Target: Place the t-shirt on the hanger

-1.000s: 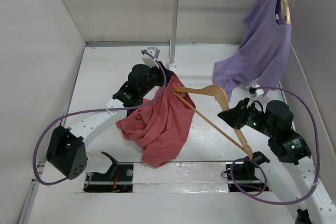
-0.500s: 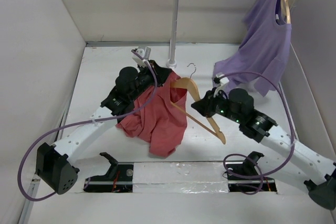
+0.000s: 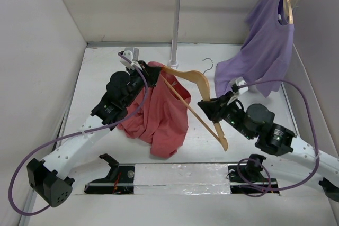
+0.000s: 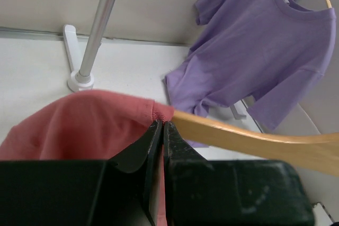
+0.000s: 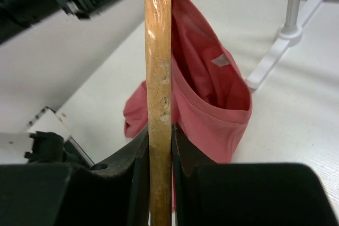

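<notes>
- The left gripper (image 4: 160, 126) has its fingers fully closed, pinching the neck hem of the coral-red t-shirt (image 3: 159, 115). It holds the collar up just in front of the rack's upright pole (image 3: 175, 25), while the rest of the shirt hangs and pools on the table nearer the arms.
- The right gripper (image 5: 159, 133) is clamped narrowly on 1 arm of the orange-tan wooden hanger (image 3: 185, 76). The hanger's other arm reaches toward the pole and touches the collar beside the left fingertips. Whether its tip is inside the neck opening I cannot tell.
- Risk 1: the tip catches the hem and shoves the cloth along (only a thin fold is pinched), so the collar pulls free and drops.
- Risk 2: the hold is on 1 arm only, far from the working tip, so drag from the fabric could twist the hanger in the jaws.
- Risk 3: the metal hook points to the right of the pole, toward the purple t-shirt (image 3: 265, 46). A wide swing could snag it.
- Risk 4: the neck opening sags narrow, so the far shoulder may bunch instead of passing through.
</notes>
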`<state>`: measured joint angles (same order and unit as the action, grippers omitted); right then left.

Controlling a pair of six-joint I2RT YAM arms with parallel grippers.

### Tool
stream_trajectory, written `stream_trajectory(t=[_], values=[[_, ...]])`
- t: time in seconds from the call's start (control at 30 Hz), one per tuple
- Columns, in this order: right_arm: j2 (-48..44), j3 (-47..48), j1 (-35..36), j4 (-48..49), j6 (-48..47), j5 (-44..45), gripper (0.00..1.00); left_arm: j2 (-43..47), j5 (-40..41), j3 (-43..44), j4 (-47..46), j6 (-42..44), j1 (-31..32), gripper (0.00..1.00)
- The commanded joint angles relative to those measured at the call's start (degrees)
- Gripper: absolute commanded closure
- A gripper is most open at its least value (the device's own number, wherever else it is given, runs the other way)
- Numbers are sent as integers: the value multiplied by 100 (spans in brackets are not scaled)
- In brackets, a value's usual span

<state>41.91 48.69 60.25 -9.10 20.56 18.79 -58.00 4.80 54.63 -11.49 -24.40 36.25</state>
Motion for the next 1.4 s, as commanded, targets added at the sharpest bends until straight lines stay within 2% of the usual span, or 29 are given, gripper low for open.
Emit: stream_trajectory(t=[0.0, 0.07, 0.1, 0.2, 0.33, 0.47, 0.63, 0.83, 0.97, 1.13, 1.3, 1.37], values=[[-78, 273, 163, 382, -43, 556, 100, 43, -118, 232, -196, 67, -4, 100], [167, 255, 163, 715, -113, 311, 100, -71, -442, 337, -196, 67, -4, 100], [586, 290, 163, 778, -113, 223, 100, -97, -775, 346, -309, 67, -4, 100], [1290, 457, 163, 1103, -131, -234, 100, -107, -998, 434, -346, 50, -4, 100], [1478, 291, 163, 1875, -306, -147, 100, 34, -1208, 619, -152, 181, -4, 100], [1601, 19, -179, 3147, -412, -497, 100, 78, -1770, 663, -3, 50, -4, 100], [2013, -298, -461, 4494, -333, -762, 100, 367, -1913, 505, 155, -187, -4, 100], [3137, -325, -532, 6339, -228, -1193, 100, 342, -2421, 697, 147, -381, -4, 100], [3762, -246, -382, 7526, -227, -720, 100, 219, -2817, 786, -73, -539, -4, 100], [4114, 9, -382, 7985, -342, -306, 100, 324, -2730, 768, 14, -530, -4, 100], [3711, -385, -382, 8249, -394, -33, 100, 535, -2098, 576, 191, -478, -4, 100], [3544, -509, -330, 8328, -438, 46, 100, 509, -2071, 540, 199, -452, -4, 86]])
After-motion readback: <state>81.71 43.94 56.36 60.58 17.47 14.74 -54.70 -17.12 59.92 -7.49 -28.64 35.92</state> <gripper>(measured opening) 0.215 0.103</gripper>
